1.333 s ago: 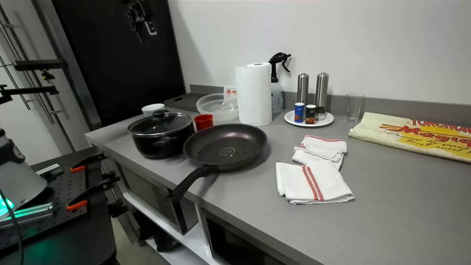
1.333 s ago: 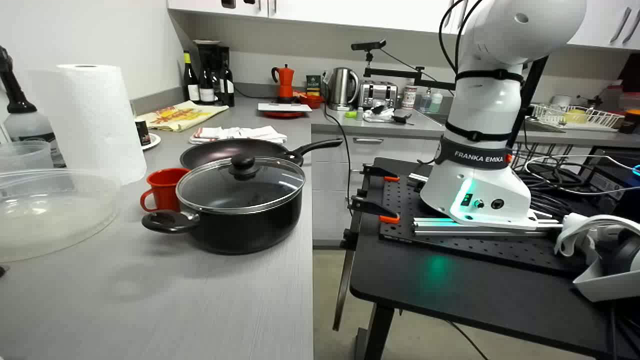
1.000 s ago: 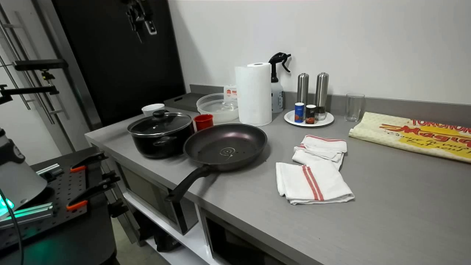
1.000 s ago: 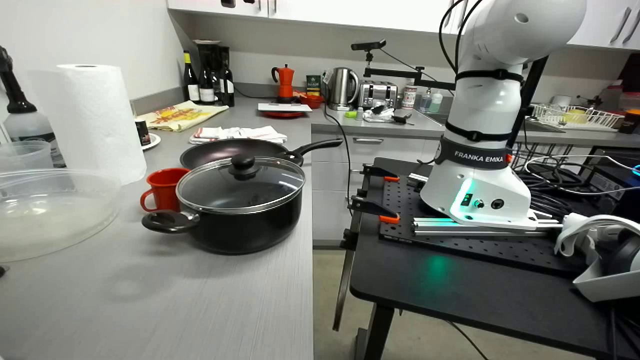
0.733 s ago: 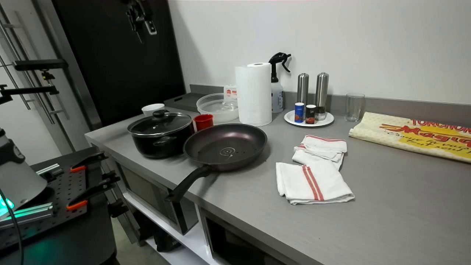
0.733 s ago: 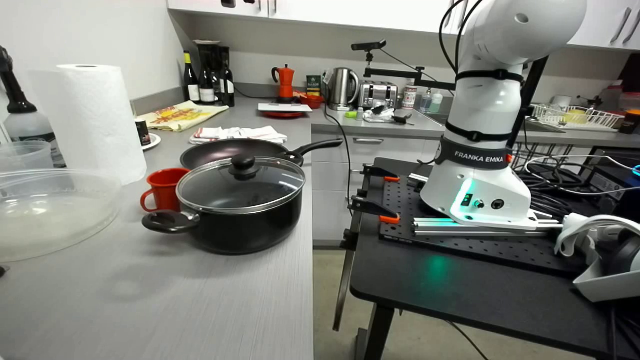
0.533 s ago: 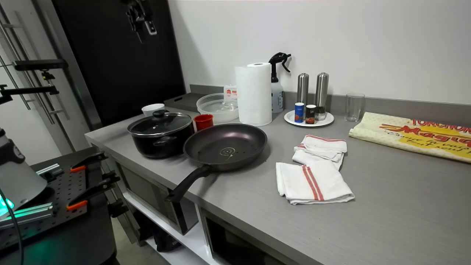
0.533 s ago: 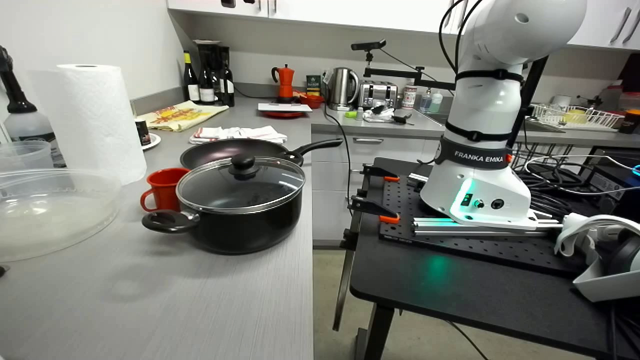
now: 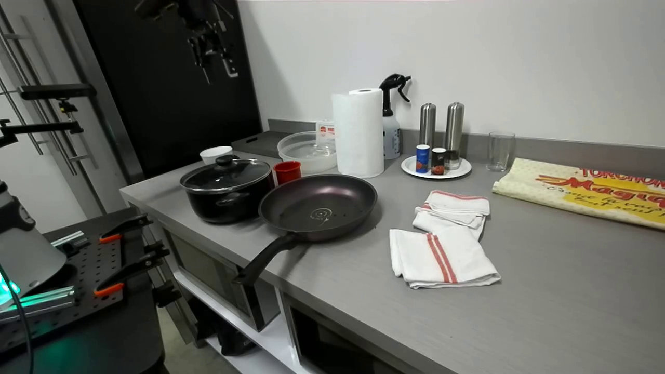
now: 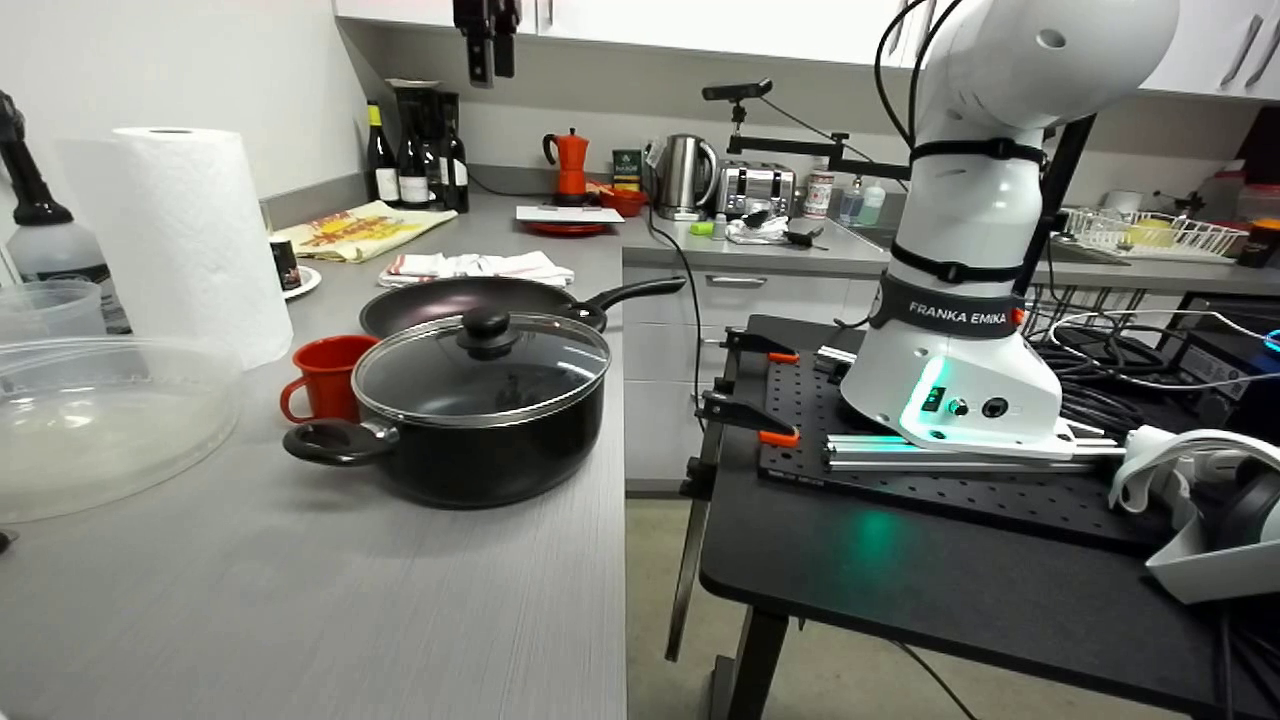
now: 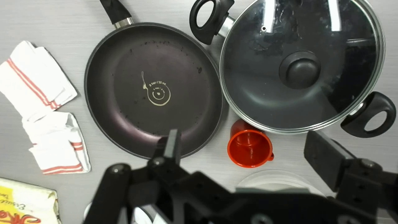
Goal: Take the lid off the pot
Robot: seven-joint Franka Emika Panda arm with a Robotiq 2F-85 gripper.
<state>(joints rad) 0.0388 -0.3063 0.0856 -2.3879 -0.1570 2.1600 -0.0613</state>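
In an exterior view, the lid [image 10: 480, 375] is seated on the pot [image 10: 495, 465], by the right edge of the counter [image 10: 450, 600]. The pan [image 10: 450, 296] is set farther back, the mug [image 10: 330, 372] at left; more counter is seen nearer. Above, the gripper [image 10: 493, 76] is spread wide.

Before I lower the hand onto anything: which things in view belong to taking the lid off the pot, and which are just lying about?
For the job:
glass lid
black pot
open hand

Just lying about:
frying pan
red mug
paper towel roll
spray bottle
striped cloth
drinking glass
white plate
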